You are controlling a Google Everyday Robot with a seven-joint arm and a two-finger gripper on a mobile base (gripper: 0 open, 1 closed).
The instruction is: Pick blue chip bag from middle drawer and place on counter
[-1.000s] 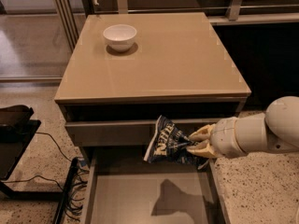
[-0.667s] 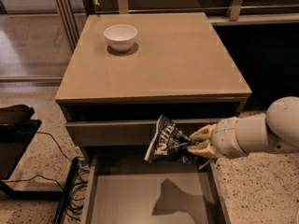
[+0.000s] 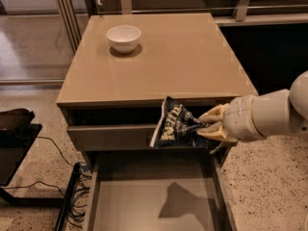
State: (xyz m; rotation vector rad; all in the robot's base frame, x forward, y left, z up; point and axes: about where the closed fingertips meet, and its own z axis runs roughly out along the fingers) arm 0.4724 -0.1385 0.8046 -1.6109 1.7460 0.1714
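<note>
- While the hand (image 3: 201, 127) is clenched on one edge of the blue chip bag (image 3: 174, 126), the bag hangs above the open middle drawer (image 3: 94, 191), just in front of the counter (image 3: 183, 61) lip.
- Likely risks: a straight lift may snag the bag under that lip, and the edge pinch on crinkly foil could slip, dropping it back into the drawer.
- A white bowl (image 3: 123, 36) stands far left on the counter, well apart from the bag; only the lip bars the way.
</note>
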